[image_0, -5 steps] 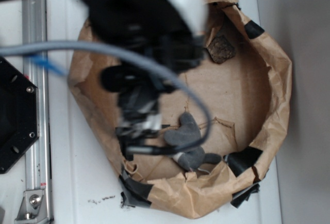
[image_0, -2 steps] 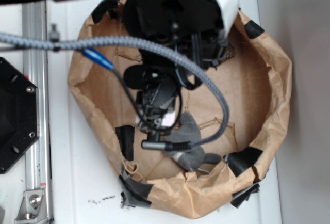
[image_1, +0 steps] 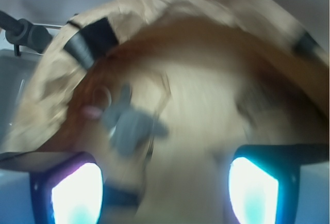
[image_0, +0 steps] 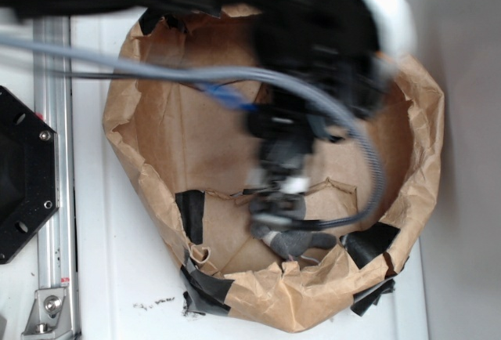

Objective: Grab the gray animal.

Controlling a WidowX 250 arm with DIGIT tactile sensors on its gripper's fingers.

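The gray animal [image_0: 304, 240], a small dark-gray plush with a whitish patch, lies on the floor of a brown paper bag bowl [image_0: 427, 128] near its front rim. My gripper [image_0: 279, 199] hangs blurred just above the toy and hides its upper part. In the wrist view the gray animal [image_1: 130, 127] lies ahead and to the left, above the left finger pad [image_1: 76, 193]. My gripper [image_1: 165, 193] is open, and only the paper floor shows between the glowing pads. Both views are smeared by motion.
The crumpled paper wall [image_1: 154, 2] rings the toy, patched with black tape [image_0: 190, 213] [image_1: 93, 38]. A gray cable [image_0: 368, 168] loops over the bowl. A black base plate [image_0: 19, 175] and an aluminium rail [image_0: 55, 262] lie to the left on the white table.
The arm has swept to the right across the bowl. The gripper has moved from the toy's left side to above its upper part. The toy has stayed in place.
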